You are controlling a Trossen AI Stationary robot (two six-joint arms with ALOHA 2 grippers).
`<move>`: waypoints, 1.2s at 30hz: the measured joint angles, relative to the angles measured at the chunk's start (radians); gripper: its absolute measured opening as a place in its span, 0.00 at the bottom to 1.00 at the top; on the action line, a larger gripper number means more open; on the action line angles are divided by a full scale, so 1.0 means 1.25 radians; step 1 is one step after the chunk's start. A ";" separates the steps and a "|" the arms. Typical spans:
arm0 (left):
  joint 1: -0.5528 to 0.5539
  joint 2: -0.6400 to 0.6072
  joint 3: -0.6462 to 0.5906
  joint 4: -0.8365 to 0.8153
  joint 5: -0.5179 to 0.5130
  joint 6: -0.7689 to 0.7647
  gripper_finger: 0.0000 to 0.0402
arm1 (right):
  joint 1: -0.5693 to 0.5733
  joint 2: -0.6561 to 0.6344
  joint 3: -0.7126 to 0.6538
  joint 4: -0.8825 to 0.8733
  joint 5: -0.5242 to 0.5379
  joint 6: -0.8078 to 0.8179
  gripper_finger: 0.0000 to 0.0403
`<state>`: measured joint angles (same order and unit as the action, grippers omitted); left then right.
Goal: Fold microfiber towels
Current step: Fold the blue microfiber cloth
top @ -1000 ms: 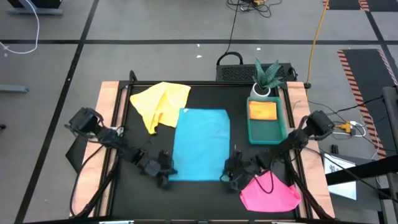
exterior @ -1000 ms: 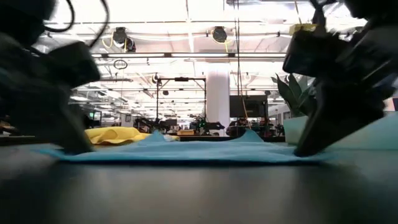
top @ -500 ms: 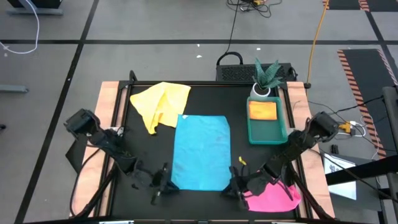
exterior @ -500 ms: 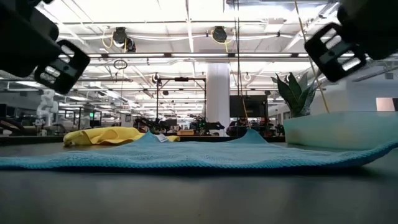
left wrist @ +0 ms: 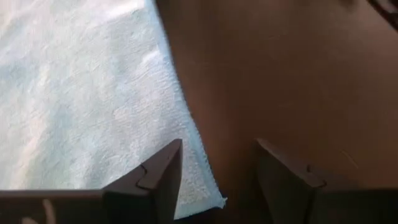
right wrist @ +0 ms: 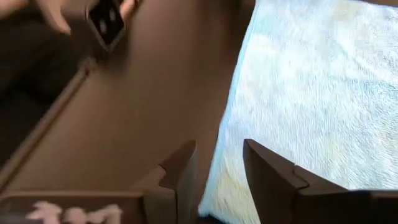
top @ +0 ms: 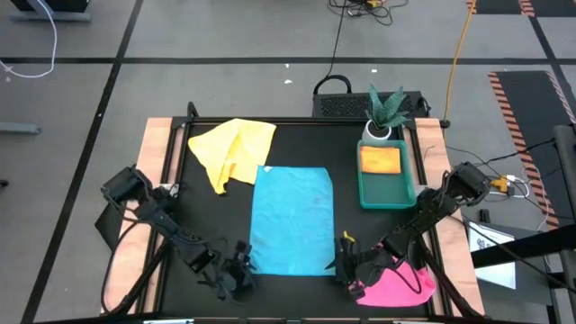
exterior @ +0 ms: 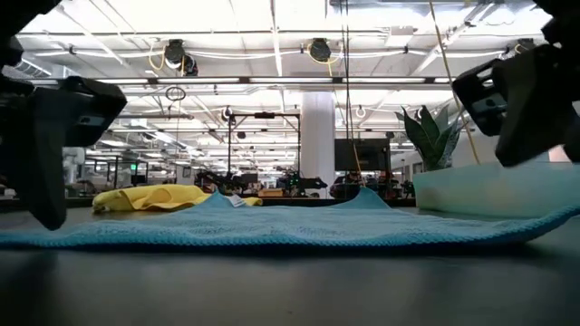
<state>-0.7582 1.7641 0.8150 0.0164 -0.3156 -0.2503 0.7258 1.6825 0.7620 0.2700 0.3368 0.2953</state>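
A light blue towel [top: 292, 220] lies spread flat in the middle of the black table; the low view shows it [exterior: 290, 226] lying flat. My left gripper [top: 241, 274] stands open just above its near left corner [left wrist: 211, 198], a finger on either side. My right gripper [top: 346, 268] stands open above the near right corner, its fingers astride the towel's near edge. A yellow towel [top: 232, 148] lies crumpled at the far left. A pink towel [top: 396, 283] lies bunched at the near right, partly under my right arm.
A green tray [top: 387, 175] holding an orange-yellow piece stands at the far right, with a potted plant [top: 385, 112] behind it. Wooden rails [top: 160, 180] border the table's left and right sides. Bare black table shows to either side of the blue towel.
Both grippers have gone toward the table's near edge and risen a little. The blue towel slid with them toward the near edge and lies flat; its near corners are between their open fingers. Both wrists have rolled.
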 joint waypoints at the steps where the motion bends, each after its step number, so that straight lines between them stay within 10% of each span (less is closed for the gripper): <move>1: 0.000 -0.001 0.002 -0.015 -0.006 -0.007 0.51 | 0.000 0.000 0.000 -0.015 -0.001 -0.008 0.32; 16: 0.024 0.000 0.002 -0.010 -0.012 -0.011 0.42 | 0.007 0.060 0.015 -0.077 0.000 -0.182 0.22; 36: 0.041 0.000 0.002 0.012 0.012 0.028 0.71 | 0.020 0.060 0.064 -0.086 -0.046 -0.095 0.39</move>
<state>-0.7071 1.7638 0.8173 0.0315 -0.3012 -0.2157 0.7507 1.7581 0.8425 0.1629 0.2796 0.1768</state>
